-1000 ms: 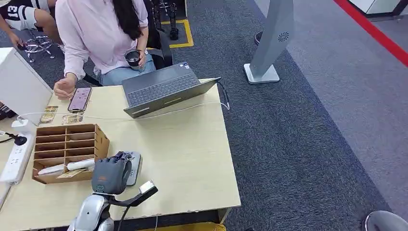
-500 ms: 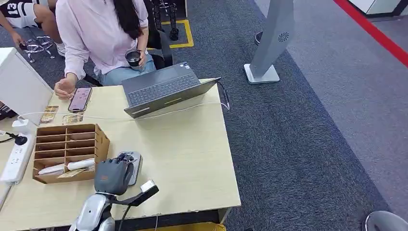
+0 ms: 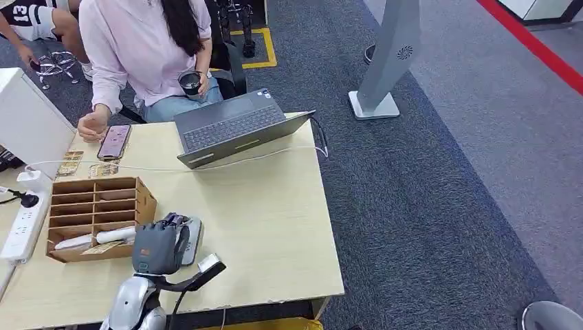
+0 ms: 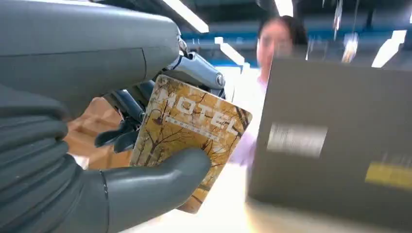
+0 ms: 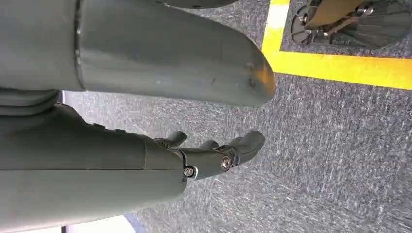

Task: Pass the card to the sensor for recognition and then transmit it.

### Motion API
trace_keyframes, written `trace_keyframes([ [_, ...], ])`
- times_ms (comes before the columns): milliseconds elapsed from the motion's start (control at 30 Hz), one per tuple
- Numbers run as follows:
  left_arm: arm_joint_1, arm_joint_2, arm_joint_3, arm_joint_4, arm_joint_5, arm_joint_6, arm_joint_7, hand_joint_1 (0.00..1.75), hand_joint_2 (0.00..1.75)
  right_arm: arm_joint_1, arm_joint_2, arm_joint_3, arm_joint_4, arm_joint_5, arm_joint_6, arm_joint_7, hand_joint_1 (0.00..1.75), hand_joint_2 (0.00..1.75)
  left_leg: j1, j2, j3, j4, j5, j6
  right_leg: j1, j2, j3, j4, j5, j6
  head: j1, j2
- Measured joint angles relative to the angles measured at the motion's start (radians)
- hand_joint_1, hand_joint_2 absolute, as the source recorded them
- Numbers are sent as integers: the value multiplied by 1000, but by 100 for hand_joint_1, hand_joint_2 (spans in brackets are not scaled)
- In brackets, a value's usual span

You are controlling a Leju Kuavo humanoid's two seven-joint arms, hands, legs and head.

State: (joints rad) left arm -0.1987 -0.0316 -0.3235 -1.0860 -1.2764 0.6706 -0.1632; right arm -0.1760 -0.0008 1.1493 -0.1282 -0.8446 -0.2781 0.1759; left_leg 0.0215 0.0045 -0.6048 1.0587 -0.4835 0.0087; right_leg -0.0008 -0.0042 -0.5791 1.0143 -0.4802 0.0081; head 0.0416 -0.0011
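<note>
Wooden table (image 3: 275, 220): left hand (image 3: 159, 247) pinches card (image 4: 189, 141) over sensor (image 3: 193, 237); right hand (image 5: 214, 155) empty.

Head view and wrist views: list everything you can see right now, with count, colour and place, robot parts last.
table: one, light wood, centre
card: one, yellow with tree print, held in the left hand
sensor: one, grey pad, under the left hand
organizer: one, brown wood, left of the sensor
laptop: one, dark grey, far table edge
phone: one, pinkish screen, beside the person's hand
power strip: one, white, left table edge
person: one, pink shirt, seated behind the table, holding a dark cup
left hand: grey, over the sensor
right hand: grey, hanging above the carpet
</note>
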Motion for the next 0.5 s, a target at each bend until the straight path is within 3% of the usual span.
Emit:
trace_keyframes([
  [267,-113,0,23,-85,29,-4,5,175,175,-20,1,28,0,19,6,16,0,0,0,0,0,0,2,0,0,0,0,0,1,0,0,0],
  [400,-220,2,40,-71,1,-28,47,175,175,-33,4,47,0,32,13,31,0,0,0,-2,0,0,3,-1,0,-2,0,1,2,1,0,0],
  [500,-336,4,58,-8,-32,-43,89,175,175,-46,9,64,0,40,21,41,0,0,0,-2,0,0,4,-2,0,-2,0,2,3,-1,0,0],
])
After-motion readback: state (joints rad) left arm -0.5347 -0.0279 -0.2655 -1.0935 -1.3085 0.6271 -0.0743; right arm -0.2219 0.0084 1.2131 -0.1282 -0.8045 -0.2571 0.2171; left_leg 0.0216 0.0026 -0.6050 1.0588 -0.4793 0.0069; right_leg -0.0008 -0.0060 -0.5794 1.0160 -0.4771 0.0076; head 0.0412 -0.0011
